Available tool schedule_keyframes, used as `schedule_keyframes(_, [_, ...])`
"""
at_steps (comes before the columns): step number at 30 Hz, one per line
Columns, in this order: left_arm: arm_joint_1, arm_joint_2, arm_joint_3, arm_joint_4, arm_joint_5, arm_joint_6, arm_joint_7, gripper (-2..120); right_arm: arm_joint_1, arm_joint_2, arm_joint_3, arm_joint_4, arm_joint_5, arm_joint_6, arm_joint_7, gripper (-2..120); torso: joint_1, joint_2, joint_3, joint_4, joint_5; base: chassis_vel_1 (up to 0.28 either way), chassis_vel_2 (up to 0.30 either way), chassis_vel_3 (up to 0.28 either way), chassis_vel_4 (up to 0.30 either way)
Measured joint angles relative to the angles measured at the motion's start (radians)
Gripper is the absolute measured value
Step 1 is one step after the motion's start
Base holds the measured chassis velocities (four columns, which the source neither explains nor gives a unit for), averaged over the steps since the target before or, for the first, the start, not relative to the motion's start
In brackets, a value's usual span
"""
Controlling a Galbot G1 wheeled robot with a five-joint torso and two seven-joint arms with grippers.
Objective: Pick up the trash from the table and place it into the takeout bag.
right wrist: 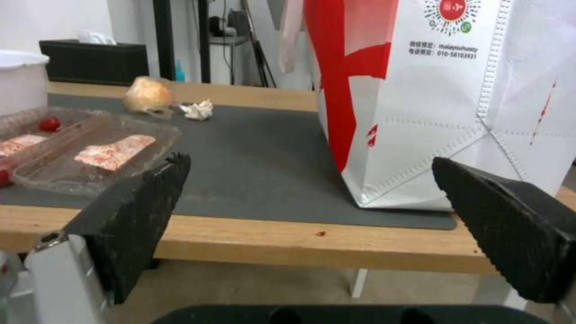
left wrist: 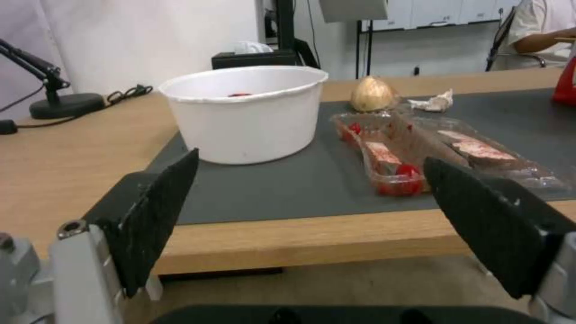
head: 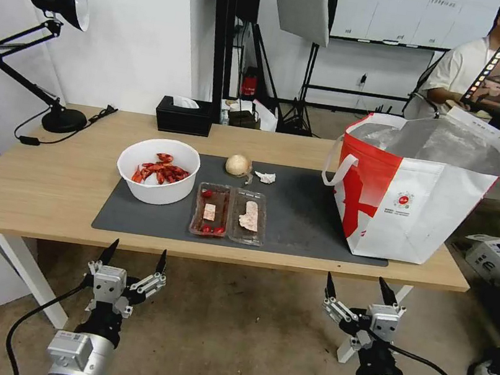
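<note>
Light wood is showing along the table (head: 37, 187), which is carrying a dark grey mat (head: 301, 220) across its middle. On the mat's left end the white bowl (head: 158, 171) is sitting with red crayfish shells (head: 161, 171) lying inside it. Just beside the bowl, toward the right, the clear tray (head: 230, 213) is lying hinged open, holding red scraps in its left half and a pale pink piece in its right. Behind the tray the beige lump (head: 238, 164) is resting on the mat, and the small crumpled tissue (head: 265, 177) is lying just beside it, apart from the tray. At the mat's right end the bag (head: 412, 193) is standing upright with its mouth gaping and its silver lining showing; one white strap is hanging down its left side. Behind the mat a black tissue box (head: 183, 116) is sitting near the table's far edge, and a black desk lamp (head: 56, 58) is standing at the far left corner. Both arms are held in front of the table's near edge, short of everything on it: the left gripper (head: 134, 258) is pointing forward in front of the bowl with its fingers spread wide, and the right gripper (head: 362, 290) is pointing forward in front of the bag, its fingers likewise wide apart and holding nothing.
</note>
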Motion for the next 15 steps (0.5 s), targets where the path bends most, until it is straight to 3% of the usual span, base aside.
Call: schedule_keyframes(15, [0.0,0.0,0.0,0.0,0.0,0.0,0.0,100,0.0,0.0,0.0,0.0,0.0,0.0,0.0,100,0.0,0.0,0.0,0.0,0.0,0.0,0.0,0.0,0.0])
